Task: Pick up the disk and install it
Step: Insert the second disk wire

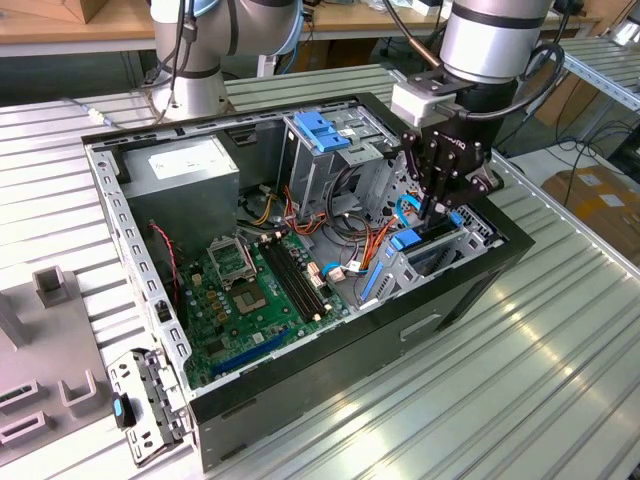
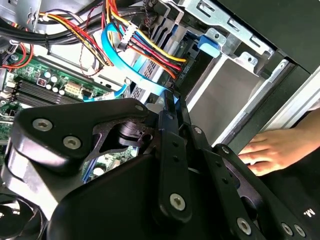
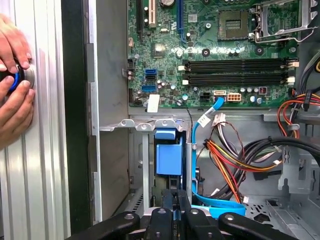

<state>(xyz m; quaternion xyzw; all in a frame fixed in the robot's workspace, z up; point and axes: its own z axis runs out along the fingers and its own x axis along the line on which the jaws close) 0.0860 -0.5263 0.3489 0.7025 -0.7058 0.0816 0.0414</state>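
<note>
First wrist view showed your pincer point(image 3: 172, 200) closed, fingers together, directly above the disk point(image 3: 168, 155) standing upright in its bay.

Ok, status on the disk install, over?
Gripper low at bay, fingers shut. Disk in bay, just ahead. Blue cable alongside; hand outside case.

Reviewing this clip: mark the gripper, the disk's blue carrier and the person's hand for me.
gripper point(image 1: 437, 212): exterior view, between its fingertips above the drive bay.
disk point(image 3: 169, 157): first wrist view, on the blue carrier's flat face in the bay.
hand point(image 2: 272, 149): second wrist view, middle of the hand resting beside the case.
</note>
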